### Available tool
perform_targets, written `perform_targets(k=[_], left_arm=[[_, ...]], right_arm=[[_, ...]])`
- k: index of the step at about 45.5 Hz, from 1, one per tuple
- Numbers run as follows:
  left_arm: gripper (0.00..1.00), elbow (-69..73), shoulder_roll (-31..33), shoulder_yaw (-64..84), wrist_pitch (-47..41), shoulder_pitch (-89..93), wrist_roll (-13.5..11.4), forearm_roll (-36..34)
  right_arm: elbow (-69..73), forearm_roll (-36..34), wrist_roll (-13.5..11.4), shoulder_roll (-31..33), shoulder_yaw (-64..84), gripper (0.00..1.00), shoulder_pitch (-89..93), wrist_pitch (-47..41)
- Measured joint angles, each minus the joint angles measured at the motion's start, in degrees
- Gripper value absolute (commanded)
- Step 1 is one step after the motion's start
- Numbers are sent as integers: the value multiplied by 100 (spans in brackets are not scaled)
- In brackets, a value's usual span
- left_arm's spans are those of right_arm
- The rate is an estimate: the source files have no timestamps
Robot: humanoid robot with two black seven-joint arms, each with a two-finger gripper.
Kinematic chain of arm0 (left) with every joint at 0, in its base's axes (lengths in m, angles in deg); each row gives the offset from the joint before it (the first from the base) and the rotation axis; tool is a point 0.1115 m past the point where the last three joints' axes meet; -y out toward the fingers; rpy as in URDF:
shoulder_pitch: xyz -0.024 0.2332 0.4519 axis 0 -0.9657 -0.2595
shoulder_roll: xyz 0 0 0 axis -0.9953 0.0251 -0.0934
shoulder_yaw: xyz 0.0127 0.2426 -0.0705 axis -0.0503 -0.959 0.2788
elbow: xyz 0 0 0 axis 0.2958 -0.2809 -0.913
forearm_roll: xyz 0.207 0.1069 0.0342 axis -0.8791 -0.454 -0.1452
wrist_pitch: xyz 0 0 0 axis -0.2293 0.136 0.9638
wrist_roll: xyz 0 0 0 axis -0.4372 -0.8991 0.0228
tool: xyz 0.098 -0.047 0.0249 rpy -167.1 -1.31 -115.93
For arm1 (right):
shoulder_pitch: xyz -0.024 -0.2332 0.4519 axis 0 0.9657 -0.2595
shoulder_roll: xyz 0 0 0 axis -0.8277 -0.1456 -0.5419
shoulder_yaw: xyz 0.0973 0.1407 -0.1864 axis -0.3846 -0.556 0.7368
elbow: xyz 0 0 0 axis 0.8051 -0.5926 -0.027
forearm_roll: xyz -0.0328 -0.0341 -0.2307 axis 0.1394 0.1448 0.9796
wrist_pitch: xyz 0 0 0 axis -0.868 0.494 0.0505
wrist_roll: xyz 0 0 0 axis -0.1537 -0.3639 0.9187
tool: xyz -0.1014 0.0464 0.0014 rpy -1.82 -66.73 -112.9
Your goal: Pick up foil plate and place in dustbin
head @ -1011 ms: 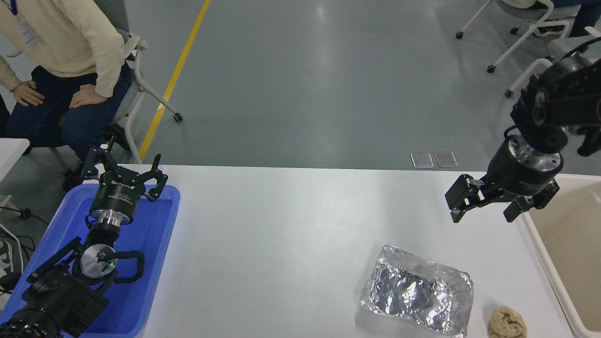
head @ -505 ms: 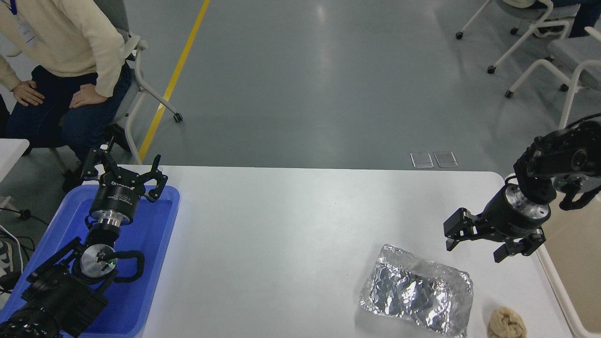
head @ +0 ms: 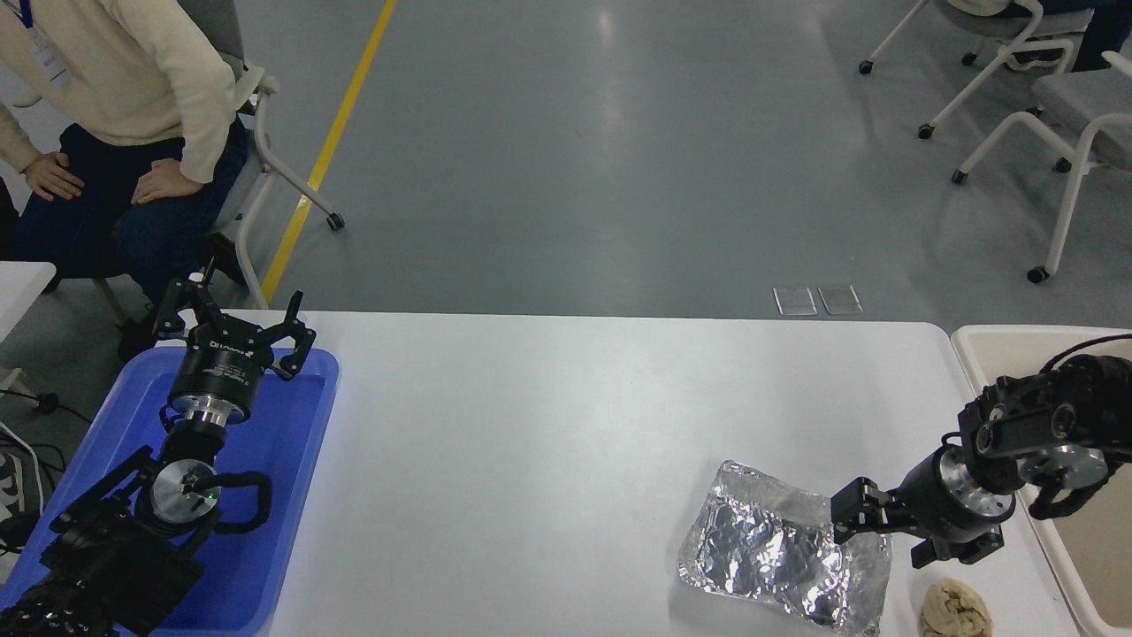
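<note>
The foil plate point(head: 778, 553) lies on the white table point(head: 548, 442) at the near right, shiny, wrinkled, with a raised rim. My right gripper point(head: 880, 535) is open and low at the plate's right rim, its far finger over the rim's far corner, its near finger by the right edge. It holds nothing. The beige dustbin point(head: 999, 341) stands at the table's right end, partly hidden behind my right arm. My left gripper point(head: 234, 323) is open, parked over the blue tray.
A bright blue tray point(head: 292, 460) sits at the left under the parked arm. A small tan lumpy ball point(head: 953, 610) lies just right of the plate's near corner. A person sits at the far left point(head: 115, 97). Chairs stand beyond at the right.
My right gripper has come down and toward me from high above the table's far right, ending at the foil plate's right rim. The plate and left arm have not moved.
</note>
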State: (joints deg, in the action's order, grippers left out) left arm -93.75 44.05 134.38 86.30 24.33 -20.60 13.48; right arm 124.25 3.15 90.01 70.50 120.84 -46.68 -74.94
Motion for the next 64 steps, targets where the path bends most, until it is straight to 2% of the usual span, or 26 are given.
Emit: perform_targets(k=[16,18,23,26,30,33,35,48,64], left_arm=[[100,0,0,8,8,0,0,0],[100,0,0,8,8,0,0,0],[100,0,0,8,8,0,0,1],[100,0,0,9,9,0,0,1],[100,0,0,9,8,0,0,1],[100,0,0,9,8,0,0,0],[100,0,0,9,8,0,0,0],[100,0,2,9,8,0,0,0],[100,1,2,9,8,0,0,0]], right_arm=[[-54,24,0,11,-180,91,503,633],[-83,24,0,12,-207,88,555,668],[-164,26,1,18,-301,66,730,734],[-200,26,0,40,-353,46,813,759],[-226,3,0,87,-401,29,887,767],[-232,-18,0,117,-426,10,923,760],[-232,-34,0,137,-446,1,942,746],[-189,-79,1,284,-532,0,947,433],[-153,-89,1,418,-545,0,646,-471]])
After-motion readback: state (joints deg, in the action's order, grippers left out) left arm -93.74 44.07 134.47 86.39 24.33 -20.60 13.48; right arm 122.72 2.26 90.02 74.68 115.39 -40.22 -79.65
